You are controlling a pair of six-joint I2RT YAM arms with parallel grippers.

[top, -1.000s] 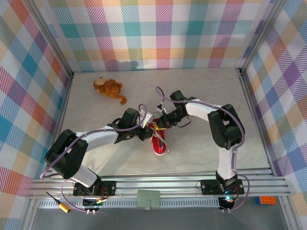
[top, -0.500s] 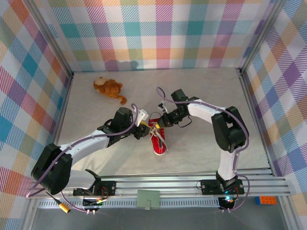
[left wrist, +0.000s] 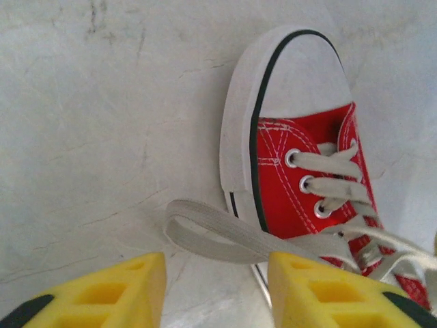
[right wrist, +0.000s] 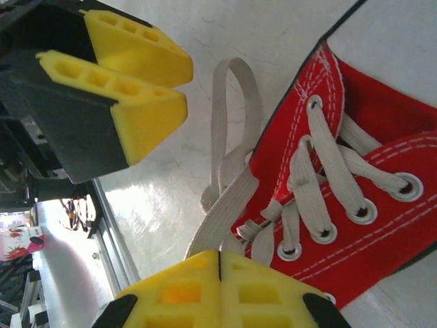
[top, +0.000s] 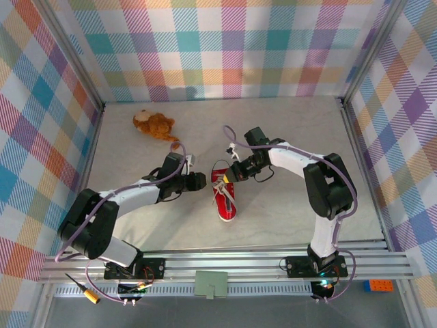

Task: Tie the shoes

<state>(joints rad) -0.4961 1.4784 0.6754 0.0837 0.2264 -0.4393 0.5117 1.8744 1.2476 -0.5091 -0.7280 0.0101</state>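
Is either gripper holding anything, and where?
The right gripper pinches the white lace, on a strand beside the shoe eyelets; left gripper is open, holding nothing.

The sneaker (top: 225, 202) lies on the tabletop (top: 287, 137) near its middle, with its toe toward the far edge and its heel toward the near edge. The plush toy (top: 154, 125) lies well apart from it, toward the far left corner. The left gripper (top: 199, 181) sits just left of the sneaker's toe half, with its jaws apart. A loop of the laces (left wrist: 212, 229) lies flat on the tabletop beside the sneaker's left side, just in front of that gap. The right gripper (top: 224, 179) is over the laces, by the eyelets, and one lace strand runs between its closed fingertips.
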